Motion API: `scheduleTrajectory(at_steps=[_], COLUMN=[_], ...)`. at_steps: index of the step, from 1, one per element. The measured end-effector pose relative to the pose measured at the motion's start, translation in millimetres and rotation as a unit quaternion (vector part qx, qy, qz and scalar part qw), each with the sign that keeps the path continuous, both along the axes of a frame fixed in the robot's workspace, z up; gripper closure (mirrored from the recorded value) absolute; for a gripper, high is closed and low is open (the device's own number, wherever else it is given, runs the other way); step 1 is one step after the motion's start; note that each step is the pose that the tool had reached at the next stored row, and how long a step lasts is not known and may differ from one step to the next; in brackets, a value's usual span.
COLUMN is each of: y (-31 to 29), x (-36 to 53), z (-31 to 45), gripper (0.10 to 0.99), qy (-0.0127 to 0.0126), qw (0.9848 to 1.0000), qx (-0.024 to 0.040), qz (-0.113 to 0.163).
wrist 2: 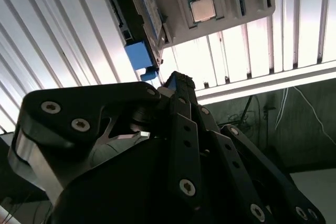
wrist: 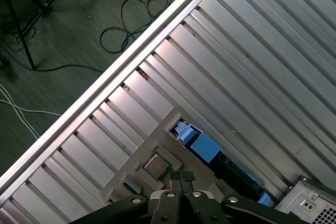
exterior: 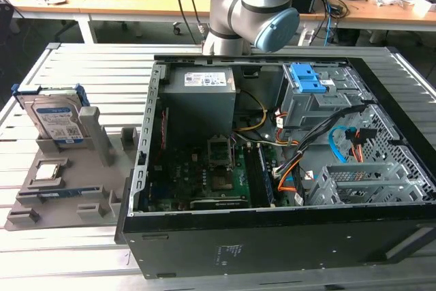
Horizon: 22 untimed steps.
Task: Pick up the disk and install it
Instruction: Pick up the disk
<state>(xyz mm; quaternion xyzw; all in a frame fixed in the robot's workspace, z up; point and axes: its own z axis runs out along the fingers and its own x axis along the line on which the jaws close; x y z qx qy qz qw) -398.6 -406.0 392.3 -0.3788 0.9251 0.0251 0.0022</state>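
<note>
1. I judge we are at the pick-up step, with the approach not finished. In both wrist views the pincer (wrist: 181, 178) hangs above the grey fixture (exterior: 82, 180), apart from everything on it.
2. The pincer looks clenched on nothing, its tips pressed together.
3. The disk (exterior: 58, 119) stands upright in a slot of the fixture on the table (exterior: 88, 66). In the exterior view that puts it at 9 o'clock from the computer case (exterior: 272, 243), and it is not yet grasped.
4. As I read it, a grasp calls for the pincer to release. It would then line up over the disk's blue frame (wrist 2: 139, 56) rather than the chip (wrist: 156, 165), and straddle the upper edge squarely.
5. The fixture also holds the chip in a square seat, at 6 o'clock from the disk in the exterior view. A memory stick (exterior: 51, 195) lies in the groove beyond it.
6. The case lies open, with board, cables and a blue-latched drive bay (exterior: 306, 81) at its 1 o'clock corner.
</note>
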Motion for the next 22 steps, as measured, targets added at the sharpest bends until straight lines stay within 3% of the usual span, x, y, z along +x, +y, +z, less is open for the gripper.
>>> scheduleTrajectory(at_steps=[6, 13, 22], y=[0.0, 0.0, 0.0], x=[0.0, 0.0, 0.0], z=[0.0, 0.0, 0.0], gripper=[0.98, 0.98, 0.98], qy=[0.0, 0.0, 0.0], qw=[0.9995, 0.9976, 0.9929], qx=[0.0, 0.0, 0.0], qz=[0.031, 0.069, 0.119])
